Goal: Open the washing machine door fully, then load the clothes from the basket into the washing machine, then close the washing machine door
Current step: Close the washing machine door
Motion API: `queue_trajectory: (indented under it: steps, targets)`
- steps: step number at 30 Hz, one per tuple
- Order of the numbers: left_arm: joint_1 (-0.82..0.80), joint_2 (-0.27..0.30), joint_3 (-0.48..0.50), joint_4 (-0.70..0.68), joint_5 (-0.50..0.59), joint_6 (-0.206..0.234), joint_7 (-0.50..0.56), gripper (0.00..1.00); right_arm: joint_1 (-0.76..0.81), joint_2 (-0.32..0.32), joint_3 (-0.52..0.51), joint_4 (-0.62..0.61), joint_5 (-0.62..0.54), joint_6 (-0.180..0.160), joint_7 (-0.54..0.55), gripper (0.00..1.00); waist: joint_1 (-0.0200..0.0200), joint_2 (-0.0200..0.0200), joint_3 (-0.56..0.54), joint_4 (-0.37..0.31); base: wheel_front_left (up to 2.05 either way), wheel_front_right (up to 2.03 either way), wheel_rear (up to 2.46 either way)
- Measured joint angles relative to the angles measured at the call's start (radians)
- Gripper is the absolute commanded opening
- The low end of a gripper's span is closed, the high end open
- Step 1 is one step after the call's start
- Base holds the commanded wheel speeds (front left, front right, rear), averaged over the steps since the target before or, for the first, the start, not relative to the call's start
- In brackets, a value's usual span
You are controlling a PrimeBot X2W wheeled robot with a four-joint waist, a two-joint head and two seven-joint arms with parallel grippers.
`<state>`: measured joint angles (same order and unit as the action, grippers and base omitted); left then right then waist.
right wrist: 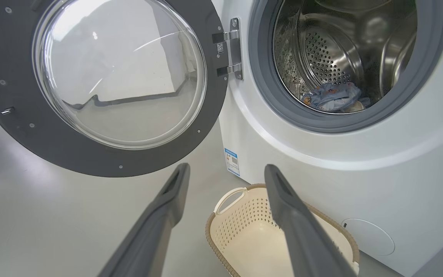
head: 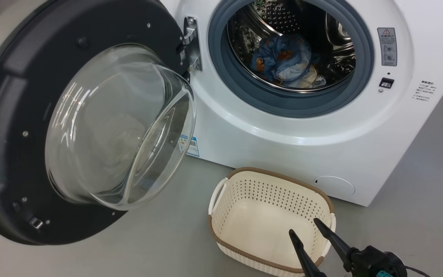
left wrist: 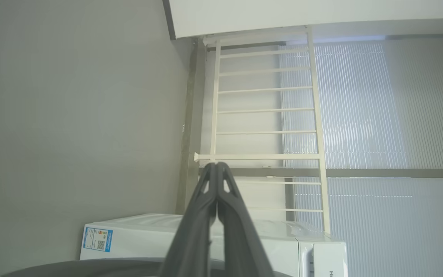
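Right pincer [head: 303, 226] wide open, both long dark fingers well apart, gripping nothing; in the head view its tips hang over the near right part of the basket [head: 267, 192], and I cannot tell if the outer finger brushes the rim. From the right wrist, the same pincer [right wrist: 227, 168] frames the basket [right wrist: 244, 215], whose bare cream bottom shows. Left pincer [left wrist: 216, 165] closed, fingers pressed flat together with nothing between them, touching nothing I can see, pointing towards a white railing [left wrist: 263, 111] and blinds [left wrist: 379, 107]. The basket stands on the floor [head: 160, 238] just before the washing machine [head: 283, 138], below the drum mouth. The clothes [head: 283, 61] lie in the drum [head: 275, 15], a light-blue and white heap on its lower curve, behind the grey-blue gasket [head: 221, 69]; from the right wrist the clothes [right wrist: 333, 98] show small, the print hard to read. The washing machine door [head: 117, 127] swung wide open on its hinge [head: 190, 42], glass bowl bulging towards me. Cut off: the door's left side and the machine's top in the head view, my right wrist at the bottom edge. From the left wrist, just a white corner of the washing machine [left wrist: 148, 231] and a dark curved strip along the bottom edge, too little to identify.
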<state>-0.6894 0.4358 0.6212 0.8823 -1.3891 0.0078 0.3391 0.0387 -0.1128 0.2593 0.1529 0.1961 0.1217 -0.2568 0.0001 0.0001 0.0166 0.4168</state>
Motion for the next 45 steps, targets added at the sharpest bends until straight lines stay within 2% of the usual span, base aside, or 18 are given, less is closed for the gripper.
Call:
queue_trajectory:
  steps: [9,19,33,45]
  targets:
    - [0.000,-0.031,-0.014,0.050,-0.021,-0.059,0.085,0.00,0.000,-0.007,0.007,0.000,0.000,0.000,0.000,1.00,0.0000,0.0000,-0.007,-0.008,0.00,0.00,0.00]
    - [0.000,-0.087,-0.033,0.052,-0.058,-0.101,0.172,0.00,0.000,-0.009,0.009,0.002,0.000,0.000,0.000,1.00,0.0000,0.0000,-0.007,-0.021,0.00,0.00,0.00]
    - [0.020,-0.122,-0.051,-0.012,-0.088,-0.099,0.296,0.00,-0.002,-0.009,0.005,0.001,0.000,0.000,0.000,1.00,0.0000,0.0000,0.002,-0.029,0.00,0.00,0.00]
    - [0.078,-0.140,-0.034,-0.124,-0.128,-0.043,0.368,0.00,-0.002,-0.006,-0.009,0.000,0.000,0.000,0.000,1.00,0.0000,0.0000,0.015,-0.034,0.00,0.00,0.00]
